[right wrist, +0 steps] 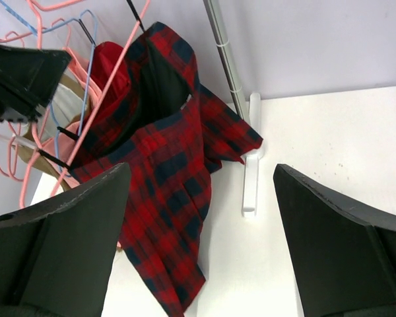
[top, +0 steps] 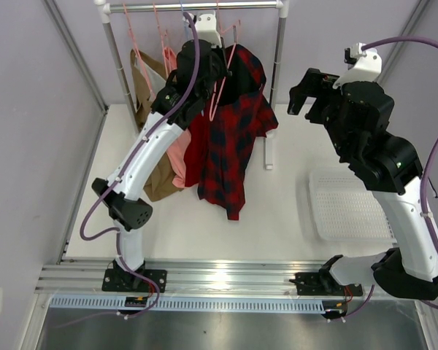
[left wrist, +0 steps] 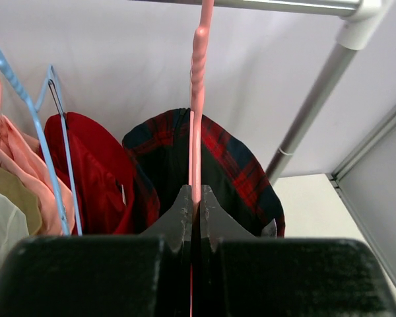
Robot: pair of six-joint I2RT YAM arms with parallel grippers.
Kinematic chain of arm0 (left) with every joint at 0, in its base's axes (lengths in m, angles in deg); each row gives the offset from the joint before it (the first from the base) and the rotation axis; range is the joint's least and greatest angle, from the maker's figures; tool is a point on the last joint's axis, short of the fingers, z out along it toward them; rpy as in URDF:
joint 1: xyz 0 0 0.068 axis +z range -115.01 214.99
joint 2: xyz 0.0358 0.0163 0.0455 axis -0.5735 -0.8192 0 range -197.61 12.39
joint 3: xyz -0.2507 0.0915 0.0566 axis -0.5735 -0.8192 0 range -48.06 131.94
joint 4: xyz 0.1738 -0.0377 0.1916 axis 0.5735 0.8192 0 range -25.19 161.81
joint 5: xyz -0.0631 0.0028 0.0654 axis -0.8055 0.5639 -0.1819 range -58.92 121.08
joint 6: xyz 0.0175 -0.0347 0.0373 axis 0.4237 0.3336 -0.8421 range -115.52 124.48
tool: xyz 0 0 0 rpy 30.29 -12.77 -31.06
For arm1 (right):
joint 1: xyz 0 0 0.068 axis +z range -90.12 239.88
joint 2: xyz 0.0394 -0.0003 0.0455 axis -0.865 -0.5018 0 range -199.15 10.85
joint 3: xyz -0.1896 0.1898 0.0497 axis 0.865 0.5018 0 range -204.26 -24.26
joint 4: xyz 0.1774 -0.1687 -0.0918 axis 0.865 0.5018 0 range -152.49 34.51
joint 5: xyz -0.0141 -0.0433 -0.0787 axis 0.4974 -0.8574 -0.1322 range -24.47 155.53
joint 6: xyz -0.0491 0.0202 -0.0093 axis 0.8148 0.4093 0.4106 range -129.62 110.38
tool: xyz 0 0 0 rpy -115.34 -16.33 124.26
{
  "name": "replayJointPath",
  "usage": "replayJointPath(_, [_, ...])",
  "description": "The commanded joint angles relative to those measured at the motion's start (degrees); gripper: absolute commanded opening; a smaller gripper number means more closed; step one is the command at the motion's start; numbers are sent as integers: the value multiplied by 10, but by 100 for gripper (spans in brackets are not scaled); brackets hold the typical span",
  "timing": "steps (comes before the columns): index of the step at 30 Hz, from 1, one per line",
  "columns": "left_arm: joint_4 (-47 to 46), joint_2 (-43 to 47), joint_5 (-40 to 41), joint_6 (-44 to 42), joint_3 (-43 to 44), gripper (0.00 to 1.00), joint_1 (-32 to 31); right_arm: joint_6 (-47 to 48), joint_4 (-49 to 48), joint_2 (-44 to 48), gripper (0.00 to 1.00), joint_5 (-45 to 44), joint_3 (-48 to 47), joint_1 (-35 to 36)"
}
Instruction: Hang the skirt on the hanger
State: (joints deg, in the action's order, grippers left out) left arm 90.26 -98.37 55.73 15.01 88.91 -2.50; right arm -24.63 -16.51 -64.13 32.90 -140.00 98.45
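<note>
The skirt (right wrist: 165, 165) is woven tartan cloth, matt, with a smooth dark lining. The hanger (left wrist: 197, 99) is smooth pale-pink plastic, slightly glossy, ribbed along part of its neck. The rail (left wrist: 277, 5) is polished, reflective metal tube. The right pincer (right wrist: 201, 173) has matt black, finely grained fingers. The table (right wrist: 330, 132) is white and matt.

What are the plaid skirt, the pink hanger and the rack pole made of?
Skirt: woven cloth, matte, it seems; it drapes in soft folds.
Hanger: probably plastic or coated wire, smooth pale pink with a slight sheen.
Rack pole: looks like metal, grey with a long highlight.
</note>
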Motion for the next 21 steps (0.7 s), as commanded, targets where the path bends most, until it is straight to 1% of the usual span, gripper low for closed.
replayJointPath(1, [-95, 5, -28, 8, 40, 0, 17, -11, -12, 15, 95, 20, 19, -14])
replayJointPath(5, [-93, -27, -33, 18, 70, 0, 34, -16, -20, 25, 95, 33, 38, -23])
replayJointPath(14, [-98, -57, -49, 52, 68, 0, 59, -16, -27, 32, 95, 59, 57, -44])
replayJointPath(21, [-73, -82, -66, 63, 68, 0, 67, -22, -36, 40, 95, 73, 82, -53])
